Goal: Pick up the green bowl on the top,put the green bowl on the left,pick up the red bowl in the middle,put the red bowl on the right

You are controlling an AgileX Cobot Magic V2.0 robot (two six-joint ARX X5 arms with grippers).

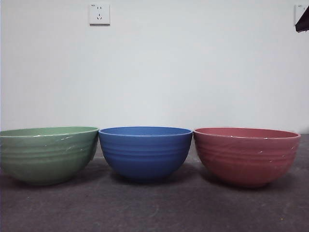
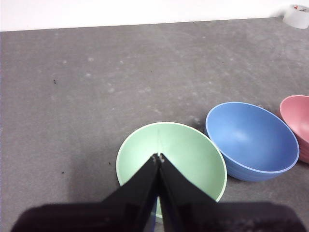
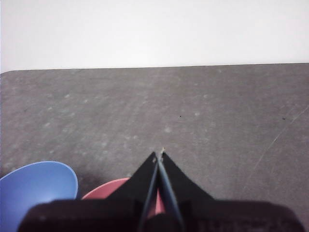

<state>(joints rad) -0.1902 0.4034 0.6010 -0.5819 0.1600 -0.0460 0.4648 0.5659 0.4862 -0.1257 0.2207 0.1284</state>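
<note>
Three bowls stand in a row on the dark grey table. The green bowl (image 1: pixel 47 154) is at the left, a blue bowl (image 1: pixel 145 152) in the middle, the red bowl (image 1: pixel 246 155) at the right. My left gripper (image 2: pixel 158 157) is shut and empty, high above the green bowl (image 2: pixel 188 154); the blue bowl (image 2: pixel 251 135) and the red bowl's edge (image 2: pixel 297 121) show beside it. My right gripper (image 3: pixel 158 153) is shut and empty above the red bowl (image 3: pixel 104 191), with the blue bowl (image 3: pixel 36 191) beside it. A black arm tip (image 1: pixel 303 20) shows at the top right corner.
A white wall with a socket (image 1: pixel 99 14) stands behind the table. A white tape roll (image 2: pixel 297 15) lies at the table's far edge in the left wrist view. Bare grey table (image 1: pixel 154 208) stretches in front of the bowls.
</note>
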